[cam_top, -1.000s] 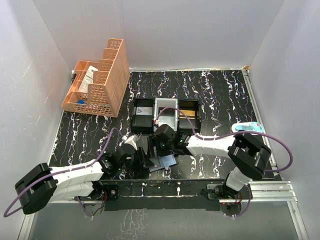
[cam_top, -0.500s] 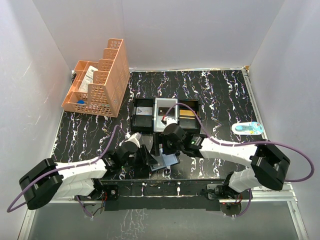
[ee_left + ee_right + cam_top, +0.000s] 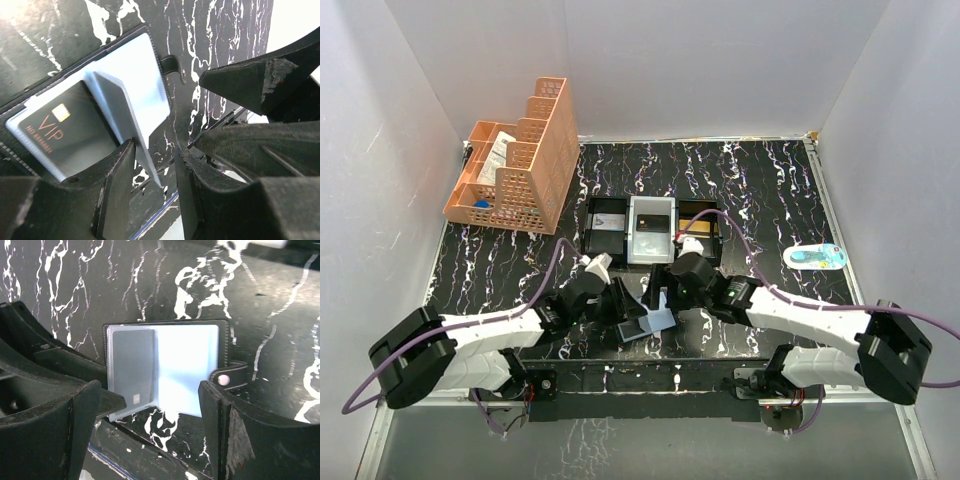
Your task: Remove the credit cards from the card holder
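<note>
The card holder lies open near the table's front edge, its pale blue sleeves up and its black snap tab at the right. A black VIP credit card sits in one sleeve; the right wrist view shows it as a grey card with a chip. One sleeve leaf stands up between the fingers of my left gripper, leaning on the left finger with a gap to the other. My right gripper hovers wide open over the holder, holding nothing.
A black-and-white three-compartment tray with cards in it stands just behind the holder. An orange basket organiser is at the back left. A small blue and white object lies at the right edge.
My right gripper has moved to the right and opened wider, its elbow swinging right. The left gripper has edged right along the holder.
</note>
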`<state>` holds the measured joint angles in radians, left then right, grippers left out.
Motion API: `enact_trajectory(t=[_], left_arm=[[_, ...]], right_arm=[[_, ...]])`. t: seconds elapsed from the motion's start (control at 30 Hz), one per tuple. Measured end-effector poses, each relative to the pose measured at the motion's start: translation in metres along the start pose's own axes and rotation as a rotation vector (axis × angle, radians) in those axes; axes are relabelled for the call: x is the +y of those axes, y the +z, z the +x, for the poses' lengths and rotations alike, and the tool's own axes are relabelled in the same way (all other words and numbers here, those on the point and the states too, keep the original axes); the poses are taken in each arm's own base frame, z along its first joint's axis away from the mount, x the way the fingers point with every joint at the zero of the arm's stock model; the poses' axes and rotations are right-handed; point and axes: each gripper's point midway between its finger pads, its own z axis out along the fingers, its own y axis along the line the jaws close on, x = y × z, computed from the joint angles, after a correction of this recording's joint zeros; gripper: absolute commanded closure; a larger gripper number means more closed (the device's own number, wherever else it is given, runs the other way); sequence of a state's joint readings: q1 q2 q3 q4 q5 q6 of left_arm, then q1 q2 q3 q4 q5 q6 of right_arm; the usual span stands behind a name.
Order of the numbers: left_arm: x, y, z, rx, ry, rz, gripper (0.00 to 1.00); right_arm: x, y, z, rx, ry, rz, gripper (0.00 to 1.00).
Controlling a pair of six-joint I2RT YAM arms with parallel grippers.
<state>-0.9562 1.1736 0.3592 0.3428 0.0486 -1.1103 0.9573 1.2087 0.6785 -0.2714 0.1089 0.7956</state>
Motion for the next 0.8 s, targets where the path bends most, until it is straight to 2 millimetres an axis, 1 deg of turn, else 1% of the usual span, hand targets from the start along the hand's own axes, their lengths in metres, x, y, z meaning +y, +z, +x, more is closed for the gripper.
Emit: enact_trajectory(t=[0.23, 0.3, 0.43, 0.6, 0.8], left_arm=[[-0.024, 0.016, -0.004, 0.018, 0.04, 0.01, 0.59], [-0.026, 0.022, -0.002, 0.028, 0.047, 0.001, 0.58], [-0.02, 0.033, 0.006, 0.059, 0.065, -0.032, 0.54], [-0.022, 0.033, 0.014, 0.077, 0.099, -0.05, 0.54], [-0.024, 0.013, 0.004, 0.013, 0.091, -0.054, 0.56]], right_arm=[[-0.029, -0.014, -0.011, -0.07, 0.084, 0.038, 0.19], [-0.033, -0.015, -0.013, -0.077, 0.098, 0.041, 0.2], [-0.037, -0.016, -0.011, -0.067, 0.119, 0.032, 0.24], [-0.028, -0.015, -0.006, -0.032, 0.13, -0.027, 0.37], [-0.007, -0.01, -0.002, 0.016, 0.12, -0.133, 0.55]])
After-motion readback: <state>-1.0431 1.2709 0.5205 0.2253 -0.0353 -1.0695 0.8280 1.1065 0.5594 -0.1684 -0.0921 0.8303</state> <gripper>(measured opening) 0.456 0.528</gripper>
